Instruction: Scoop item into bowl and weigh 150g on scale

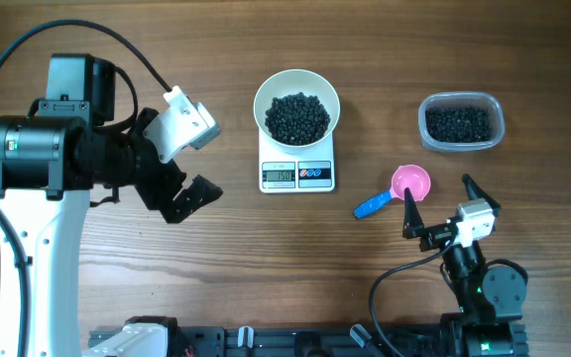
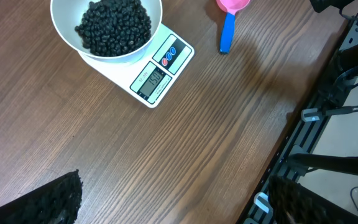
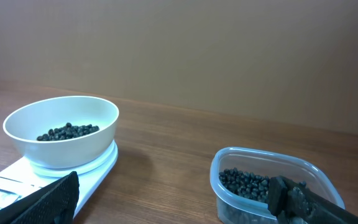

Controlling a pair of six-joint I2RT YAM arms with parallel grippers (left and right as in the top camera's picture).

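Note:
The white bowl [image 1: 263,99] stands on the white scale [image 1: 297,175] at the middle back and holds a heap of the black bead-like item [image 1: 298,117]. My left gripper [image 1: 194,159] hangs open to the left of the scale, with nothing between its fingers. My right gripper [image 1: 438,190] is open near the front right, just right of the pink scoop. In the left wrist view the bowl [image 2: 61,28], item [image 2: 114,28] and scale [image 2: 160,68] lie far ahead of the open gripper [image 2: 179,202]. The right wrist view shows the bowl [image 3: 73,149], scale [image 3: 17,180] and open gripper [image 3: 173,202].
A clear plastic tub [image 1: 425,121] with more black beads stands at the back right, also in the right wrist view as the tub [image 3: 229,155]. A pink scoop [image 1: 410,181] with a blue handle lies on the table between scale and right gripper. The black rail [image 1: 266,342] runs along the front edge.

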